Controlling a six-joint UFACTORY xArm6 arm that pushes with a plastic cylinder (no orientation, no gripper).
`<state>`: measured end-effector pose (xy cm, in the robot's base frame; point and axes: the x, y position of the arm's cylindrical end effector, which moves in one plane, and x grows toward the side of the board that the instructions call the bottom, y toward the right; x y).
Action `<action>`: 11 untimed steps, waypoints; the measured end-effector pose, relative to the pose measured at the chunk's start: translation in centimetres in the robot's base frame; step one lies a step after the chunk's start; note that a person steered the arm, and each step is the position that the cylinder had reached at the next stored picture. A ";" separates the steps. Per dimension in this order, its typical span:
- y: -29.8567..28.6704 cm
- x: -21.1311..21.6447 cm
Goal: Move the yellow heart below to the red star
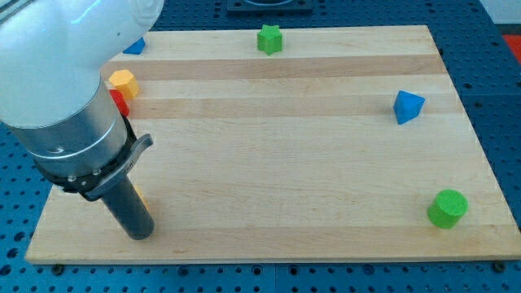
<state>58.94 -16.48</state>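
Note:
My tip (138,234) rests on the wooden board (293,163) near its bottom left corner. A thin sliver of a yellow block (141,195) shows at the rod's right edge, just above the tip. The rod hides most of it, so I cannot make out its shape. A red block (120,102) sits higher up at the left edge, partly hidden behind the arm's body, its shape unclear. A yellow hexagon block (121,80) lies right above the red block, touching it.
A blue block (135,46) peeks out from behind the arm at the top left. A green star (269,39) sits at the top middle. A blue triangular block (408,107) is at the right. A green cylinder (447,208) stands at the bottom right.

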 end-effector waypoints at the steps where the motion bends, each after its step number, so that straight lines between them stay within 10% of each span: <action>1: -0.5 -1.6; 11: -4.4 -8.5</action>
<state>50.42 -20.93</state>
